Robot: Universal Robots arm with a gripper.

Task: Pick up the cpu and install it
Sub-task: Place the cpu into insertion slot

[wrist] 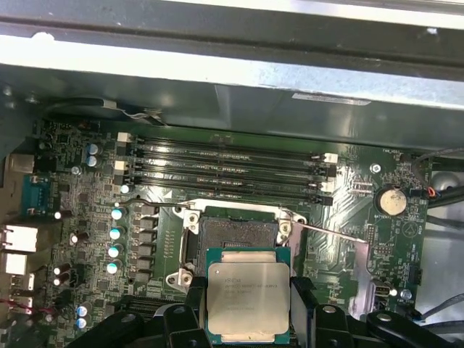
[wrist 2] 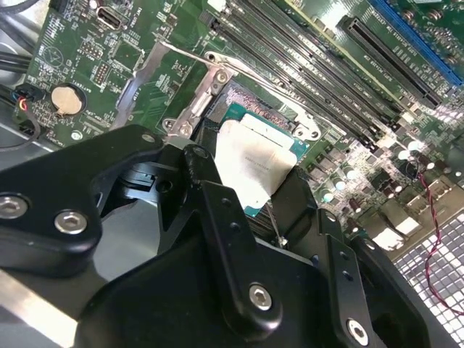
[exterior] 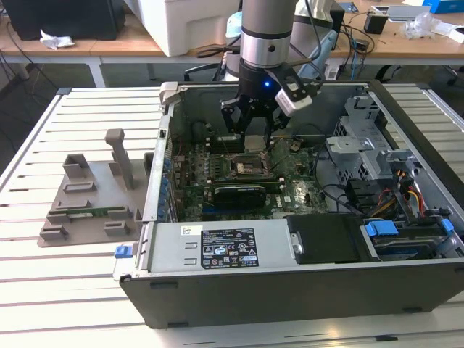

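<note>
The cpu [wrist: 248, 296], a flat square chip with a silver-grey top and a green rim, sits between the black fingers [wrist: 194, 304] of my gripper [wrist: 248, 308], which is shut on its two side edges. It hangs just above and slightly off the open black socket [wrist: 230, 233] on the green motherboard, overlapping one side of it. In the second wrist view the cpu [wrist 2: 255, 163] hovers tilted over the socket's metal frame [wrist 2: 194, 109]. In the exterior view my gripper [exterior: 250, 136] reaches down into the open computer case above the socket [exterior: 243, 167].
The case walls [exterior: 290, 279] surround the board. Memory slots [wrist: 225, 170] run beside the socket, with its thin lever [wrist: 330, 232] sticking out. A drive cage and cables [exterior: 391, 174] fill the exterior view's right. A grey fixture [exterior: 90, 196] lies on the slatted table at the left.
</note>
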